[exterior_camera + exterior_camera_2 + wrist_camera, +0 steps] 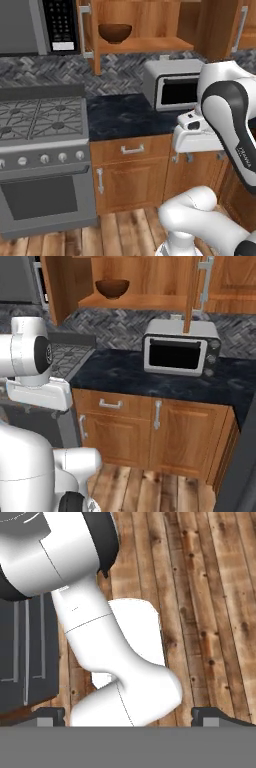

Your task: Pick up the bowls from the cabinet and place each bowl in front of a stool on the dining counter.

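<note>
A dark brown wooden bowl point(115, 32) point(112, 288) sits upright on the lower shelf of the open cabinet point(150, 45) point(135, 302). The cabinet's doors stand swung out to either side. My gripper point(197, 158) point(130, 717) hangs well below and to the right of the bowl, in front of the lower cupboards. It points down at the wooden floor. The fingertips point(50, 716) stand wide apart with nothing between them, so it is open. The dining counter and the stools are out of view.
A silver toaster oven point(172, 85) point(180, 351) stands on the short black countertop point(125, 117) under the cabinet. A gas stove point(40, 120) is to its left, with a microwave point(30, 25) above it. Plank floor point(210, 612) lies below the hand.
</note>
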Controlling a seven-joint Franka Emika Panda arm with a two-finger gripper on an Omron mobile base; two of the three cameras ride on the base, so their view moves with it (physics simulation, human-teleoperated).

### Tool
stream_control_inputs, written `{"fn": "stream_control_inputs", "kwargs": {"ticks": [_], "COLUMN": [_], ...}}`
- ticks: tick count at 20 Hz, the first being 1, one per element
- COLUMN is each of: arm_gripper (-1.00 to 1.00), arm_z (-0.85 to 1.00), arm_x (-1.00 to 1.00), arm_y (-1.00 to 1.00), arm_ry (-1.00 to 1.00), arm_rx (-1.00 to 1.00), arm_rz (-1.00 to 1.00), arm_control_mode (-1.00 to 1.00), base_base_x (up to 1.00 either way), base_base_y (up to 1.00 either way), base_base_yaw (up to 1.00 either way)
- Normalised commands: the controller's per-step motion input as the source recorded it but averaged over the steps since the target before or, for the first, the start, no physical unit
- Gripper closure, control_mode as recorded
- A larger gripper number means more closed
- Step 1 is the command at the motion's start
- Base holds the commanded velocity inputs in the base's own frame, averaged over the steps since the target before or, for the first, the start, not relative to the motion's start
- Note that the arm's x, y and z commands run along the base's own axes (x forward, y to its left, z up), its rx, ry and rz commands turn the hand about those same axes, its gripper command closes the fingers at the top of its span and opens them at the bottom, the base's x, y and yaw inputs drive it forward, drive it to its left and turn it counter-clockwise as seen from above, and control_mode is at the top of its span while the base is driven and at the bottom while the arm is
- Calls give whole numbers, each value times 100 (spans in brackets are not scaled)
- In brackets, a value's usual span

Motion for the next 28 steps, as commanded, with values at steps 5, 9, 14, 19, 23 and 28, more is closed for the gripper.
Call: {"fn": "stream_control_inputs", "kwargs": {"ticks": [5,9,14,19,23,28], "arm_gripper": [-100,-100,-100,-100,-100,-100], "arm_z": [0,0,0,0,0,0], "arm_x": [0,0,0,0,0,0], "arm_y": [0,0,0,0,0,0], "arm_ry": [0,0,0,0,0,0], "arm_rx": [0,0,0,0,0,0], "arm_rz": [0,0,0,0,0,0], "arm_control_mode": [100,100,100,100,100,100], "base_base_x": [100,99,71,28,14,44], "base_base_y": [-15,-9,-24,-12,-20,-49], "base_base_yaw": [2,2,7,2,1,3]}}
